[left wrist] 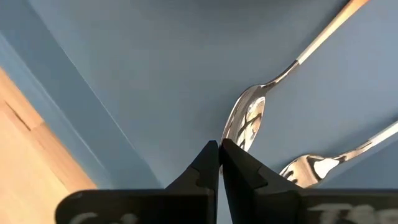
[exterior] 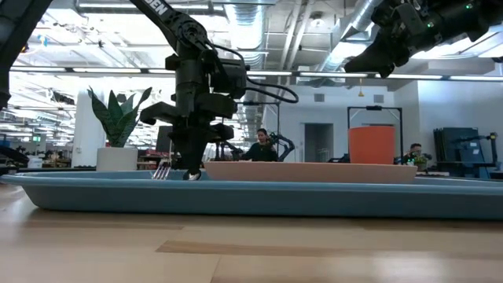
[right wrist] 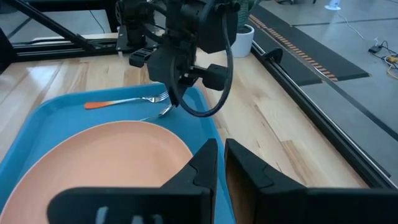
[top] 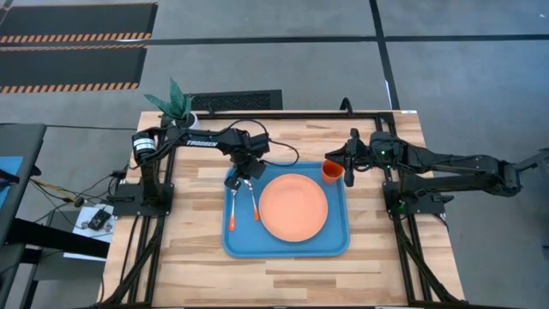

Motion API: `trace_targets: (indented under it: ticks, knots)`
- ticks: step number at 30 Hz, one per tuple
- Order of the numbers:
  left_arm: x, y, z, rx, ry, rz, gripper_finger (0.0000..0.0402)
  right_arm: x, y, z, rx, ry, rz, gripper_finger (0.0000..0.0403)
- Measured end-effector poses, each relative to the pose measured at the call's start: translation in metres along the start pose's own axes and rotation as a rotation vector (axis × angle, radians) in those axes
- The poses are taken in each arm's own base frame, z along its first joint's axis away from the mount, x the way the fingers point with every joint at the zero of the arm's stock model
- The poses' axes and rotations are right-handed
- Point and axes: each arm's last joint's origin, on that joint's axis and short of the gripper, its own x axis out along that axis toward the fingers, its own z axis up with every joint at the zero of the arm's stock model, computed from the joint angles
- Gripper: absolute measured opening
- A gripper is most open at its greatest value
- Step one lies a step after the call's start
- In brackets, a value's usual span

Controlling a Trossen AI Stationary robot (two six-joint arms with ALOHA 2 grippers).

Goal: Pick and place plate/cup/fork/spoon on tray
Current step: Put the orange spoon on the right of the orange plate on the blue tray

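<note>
With plate point(top: 293, 207), cup point(top: 332, 171), fork point(top: 237, 206) and spoon point(top: 253, 196) all on the tray point(top: 286, 246), the left end effector point(left wrist: 220, 147) hangs pinched together, empty, over the spoon's slick, stiff bowl at the tray's ten o'clock; its orange handle looks the surer hold.

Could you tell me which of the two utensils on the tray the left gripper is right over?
The spoon: its rounded bowl lies at the tips of the left gripper, whose fingers are shut. The fork, with tines, lies alongside it, farther from the tips.
</note>
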Motion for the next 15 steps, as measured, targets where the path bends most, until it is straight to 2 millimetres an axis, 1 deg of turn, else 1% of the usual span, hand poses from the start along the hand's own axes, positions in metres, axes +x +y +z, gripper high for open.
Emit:
trace_targets:
  ticks: [3, 7, 15]
  knots:
    - [0.0002, -0.0015, 0.0017, 0.030, 0.020, 0.018, 0.0001, 0.0000, 0.0000, -0.0002, 0.000, 0.001, 0.001, 0.0054]
    - [0.0001, -0.0022, 0.0022, 0.013, 0.010, 0.007, 0.0001, 0.0000, 0.0000, -0.0004, 0.000, 0.004, 0.000, 0.0054]
    - [-0.0006, -0.0005, 0.0002, -0.211, -0.019, -0.022, 0.0000, 0.0000, 0.0000, -0.0004, 0.000, 0.004, 0.000, 0.0054]
